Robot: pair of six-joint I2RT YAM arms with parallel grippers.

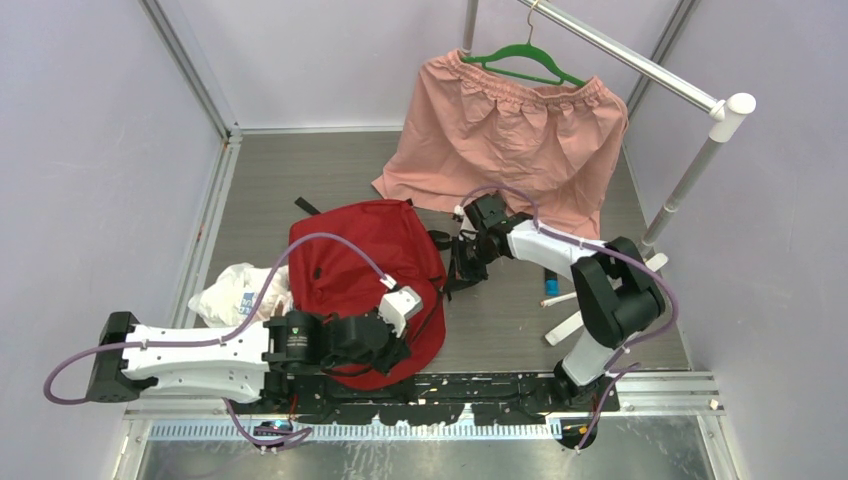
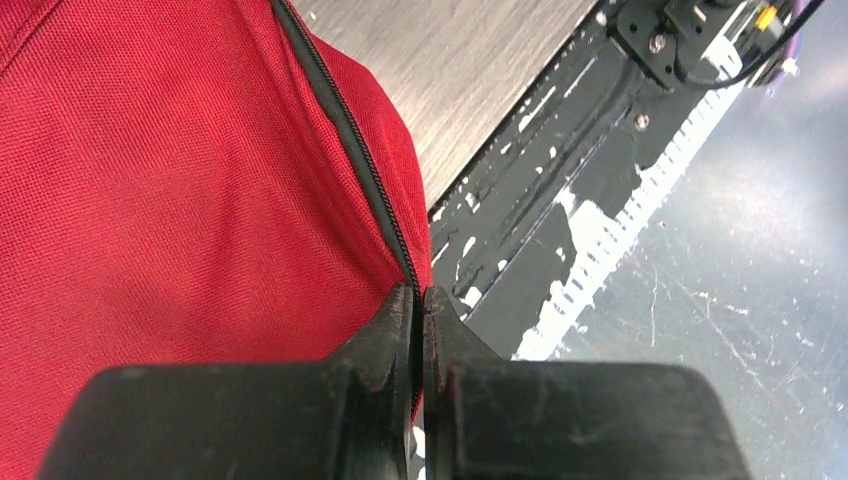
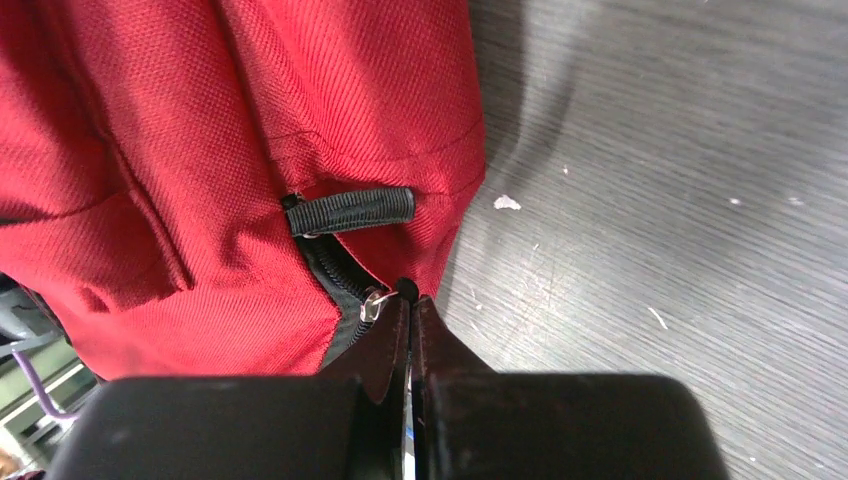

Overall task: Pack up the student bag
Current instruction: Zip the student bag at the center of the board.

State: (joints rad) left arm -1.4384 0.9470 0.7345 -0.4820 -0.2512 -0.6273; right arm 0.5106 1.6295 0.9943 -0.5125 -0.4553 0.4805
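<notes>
The student bag (image 1: 350, 255), a large red backpack, lies on the grey table between the two arms. My left gripper (image 1: 405, 348) is at its near right edge. In the left wrist view the left gripper (image 2: 420, 295) is shut on the bag's (image 2: 180, 200) black zipper seam (image 2: 350, 140), which runs down between the jaws. My right gripper (image 1: 463, 272) is at the bag's right side. In the right wrist view the right gripper (image 3: 410, 300) is shut on the black zipper pull (image 3: 405, 288), next to a silver ring (image 3: 373, 306) and the bag's (image 3: 200, 120) fabric loop (image 3: 350, 210).
Pink shorts (image 1: 510, 150) hang from a green hanger (image 1: 525, 58) on a metal rack (image 1: 690, 160) at the back right. A white plastic bag (image 1: 235, 290) lies left of the backpack. A small blue item (image 1: 551, 286) lies by the rack's foot. The black base rail (image 1: 480, 385) runs along the near edge.
</notes>
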